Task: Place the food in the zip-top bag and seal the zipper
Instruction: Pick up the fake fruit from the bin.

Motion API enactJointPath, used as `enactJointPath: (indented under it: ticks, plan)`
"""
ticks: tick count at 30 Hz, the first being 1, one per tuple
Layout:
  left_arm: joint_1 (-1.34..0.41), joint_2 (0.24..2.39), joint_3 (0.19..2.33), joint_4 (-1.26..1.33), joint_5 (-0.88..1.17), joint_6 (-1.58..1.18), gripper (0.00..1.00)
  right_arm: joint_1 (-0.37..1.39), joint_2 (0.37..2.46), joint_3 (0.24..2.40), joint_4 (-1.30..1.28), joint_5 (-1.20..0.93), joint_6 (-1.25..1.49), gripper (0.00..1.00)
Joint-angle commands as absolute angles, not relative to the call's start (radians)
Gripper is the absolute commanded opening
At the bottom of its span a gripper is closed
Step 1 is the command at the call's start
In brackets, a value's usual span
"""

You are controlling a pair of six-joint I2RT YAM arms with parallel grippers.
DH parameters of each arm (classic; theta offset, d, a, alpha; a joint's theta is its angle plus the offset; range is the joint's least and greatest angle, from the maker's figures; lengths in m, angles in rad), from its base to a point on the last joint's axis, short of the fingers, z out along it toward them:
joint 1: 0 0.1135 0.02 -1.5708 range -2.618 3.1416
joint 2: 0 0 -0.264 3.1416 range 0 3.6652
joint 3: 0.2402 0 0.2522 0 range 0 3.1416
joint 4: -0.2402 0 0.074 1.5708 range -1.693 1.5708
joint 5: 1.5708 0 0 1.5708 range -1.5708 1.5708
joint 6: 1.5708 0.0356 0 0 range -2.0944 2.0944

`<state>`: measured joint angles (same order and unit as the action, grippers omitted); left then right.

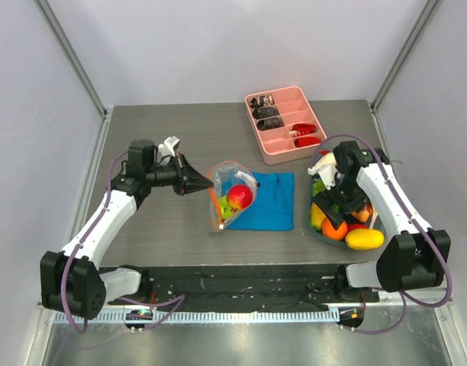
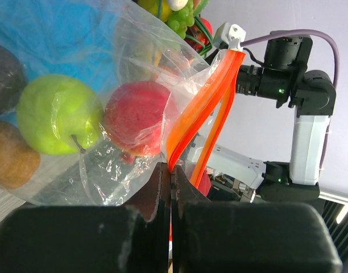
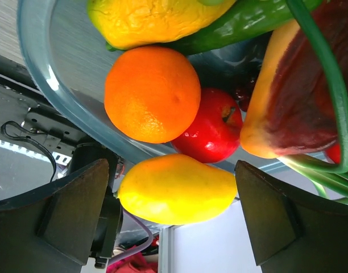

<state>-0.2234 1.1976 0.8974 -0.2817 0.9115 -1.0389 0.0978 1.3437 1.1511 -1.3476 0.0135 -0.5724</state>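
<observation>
- At left of centre in the top view, the left gripper [image 1: 195, 184] has its jaws together, clamped on the zipper [image 2: 203, 111] at the bag's left edge. That pinch is on a thin strip only. We judge that any tug or sideways drag could let it slip free and the mouth would flop shut.
- Just right of it, the zip-top bag [image 1: 232, 192] is held upright, partly over a blue cloth [image 1: 273, 204], with its mouth gaping.
- Inside the bag sit a red apple [image 1: 239, 196] and a green apple [image 1: 225, 206]. With the zipper unsealed, lifting or tilting the held edge could roll them back out.
- At right, the right gripper [image 3: 171, 170] hangs over the bowl [image 3: 46, 85] of remaining food, jaws wide apart and holding nothing.
- Below it are an orange [image 3: 152, 94], a small red apple [image 3: 211, 129] and a yellow fruit [image 3: 177, 189] at the bowl's rim. These pieces are glossy and round, so an off-centre close could squirt one out, and a knock could tip the yellow fruit off the rim.
</observation>
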Motion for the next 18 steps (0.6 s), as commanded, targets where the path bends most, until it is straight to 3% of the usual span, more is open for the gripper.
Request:
enactJointPath:
  ticks: [1,18]
  plan:
    - [-0.227,1.177,0.925,-0.250,0.927,-1.025,0.00,0.097,1.347,1.143,-1.332,-0.029,-0.558,0.96]
    - [-0.227,1.190,0.922,-0.250,0.928,-1.022,0.00,0.098,1.448,1.019,-1.190,-0.081,-0.518,0.94]
